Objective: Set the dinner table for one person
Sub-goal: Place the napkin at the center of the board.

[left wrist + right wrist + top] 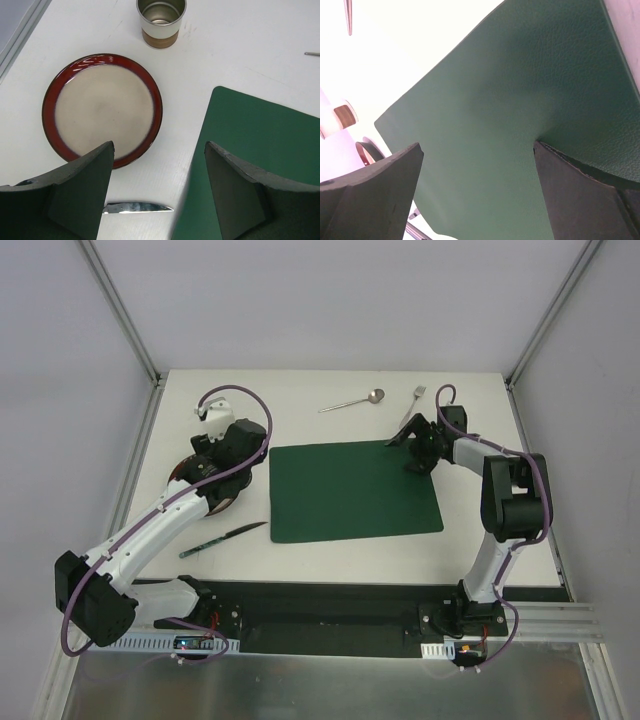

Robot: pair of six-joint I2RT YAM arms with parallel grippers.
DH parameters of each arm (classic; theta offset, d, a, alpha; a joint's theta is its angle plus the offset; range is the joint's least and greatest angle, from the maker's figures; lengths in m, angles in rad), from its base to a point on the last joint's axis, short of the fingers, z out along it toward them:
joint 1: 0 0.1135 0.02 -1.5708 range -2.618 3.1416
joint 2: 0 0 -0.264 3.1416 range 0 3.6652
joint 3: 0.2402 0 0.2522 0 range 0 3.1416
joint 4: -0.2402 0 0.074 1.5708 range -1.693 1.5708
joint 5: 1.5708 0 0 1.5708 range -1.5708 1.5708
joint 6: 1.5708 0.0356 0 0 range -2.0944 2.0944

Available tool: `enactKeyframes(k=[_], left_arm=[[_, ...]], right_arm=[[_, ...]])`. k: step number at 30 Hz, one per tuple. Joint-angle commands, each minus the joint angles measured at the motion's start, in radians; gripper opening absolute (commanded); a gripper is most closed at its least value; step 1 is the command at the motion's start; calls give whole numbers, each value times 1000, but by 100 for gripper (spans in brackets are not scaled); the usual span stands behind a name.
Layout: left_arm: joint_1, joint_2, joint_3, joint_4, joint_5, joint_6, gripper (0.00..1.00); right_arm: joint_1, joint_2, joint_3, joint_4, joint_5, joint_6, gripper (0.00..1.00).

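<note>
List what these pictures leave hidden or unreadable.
- Top view: plate mostly under the left arm.
- Top view: fork tines too small to count.
- Left wrist: knife handle behind a gripper finger.
- Right wrist: a utensil cut by the top edge in glare; spoon or fork unclear.

what is hiding or getting cropped around the setting

from above, the left arm [150, 530] is covering most of the plate [228, 502], leaving only bits of rim. in the left wrist view a finger [75, 195] of the left gripper [159, 150] is hiding the knife [137, 207] handle, the top edge is cropping the cup [161, 25], and the right edge is cutting a thin grey handle tip [312, 53] too short to name. in the right wrist view the placemat [520, 100] is running off the picture and the cup is washing out in glare.
</note>
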Motion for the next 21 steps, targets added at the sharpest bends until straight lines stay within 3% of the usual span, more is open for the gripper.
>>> enactKeyframes(k=[1,15,21], left_arm=[[-11,-2,-7,27,9,22,72],[-22,24,-18,96,130,58,72],[-22,104,-5,153,236,68,72]], right_arm=[[0,24,13,-56,90,-30,96],[5,45,4,-13,98,19,96],[5,27,-7,-10,89,21,96]])
